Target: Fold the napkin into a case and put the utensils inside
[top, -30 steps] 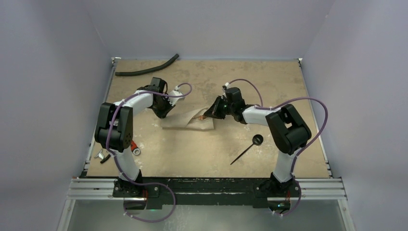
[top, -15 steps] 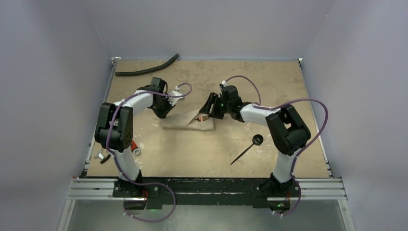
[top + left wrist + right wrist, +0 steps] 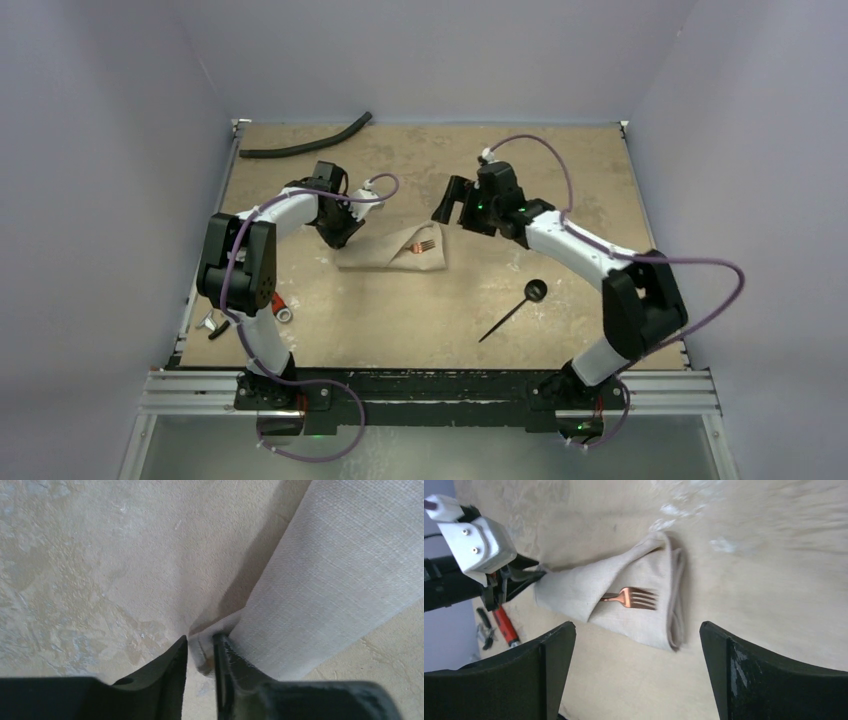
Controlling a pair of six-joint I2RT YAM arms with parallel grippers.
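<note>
We see the left claw (image 3: 201,645) clamped on the case (image 3: 569,595) corner; the right claw (image 3: 447,206) is open wide, nothing inside.

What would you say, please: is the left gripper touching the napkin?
Touching. The left wrist view shows the left gripper pinching a corner fold of the napkin between its fingers.

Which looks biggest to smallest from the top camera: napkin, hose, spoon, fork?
1 and 2: napkin and hose. Unsure: the napkin covers more, the hose is longer.
3: spoon.
4: fork, only its prongs showing, the rest tucked in the napkin.
</note>
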